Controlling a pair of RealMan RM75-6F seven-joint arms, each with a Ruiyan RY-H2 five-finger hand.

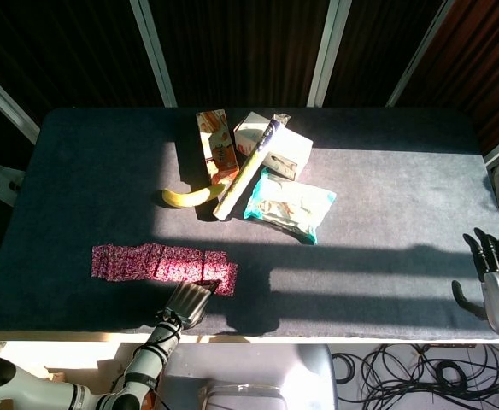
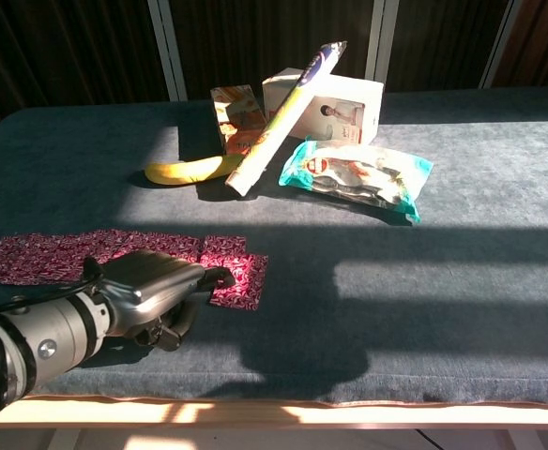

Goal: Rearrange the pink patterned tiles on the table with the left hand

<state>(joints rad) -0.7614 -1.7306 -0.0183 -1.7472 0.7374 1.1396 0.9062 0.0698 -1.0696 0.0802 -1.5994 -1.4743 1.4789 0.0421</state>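
Note:
A row of pink patterned tiles lies near the table's front left. The tile at the row's right end sits a little closer to the front edge than the others. My left hand is just in front of that end tile, fingers curled in, with one fingertip resting on top of the tile. It holds nothing. My right hand hangs beyond the table's right front corner with its fingers spread, seen only in the head view.
Behind the tiles lie a banana, an orange carton, a white box with a long tube leaning on it, and a teal snack bag. The table's front edge is close to my left hand.

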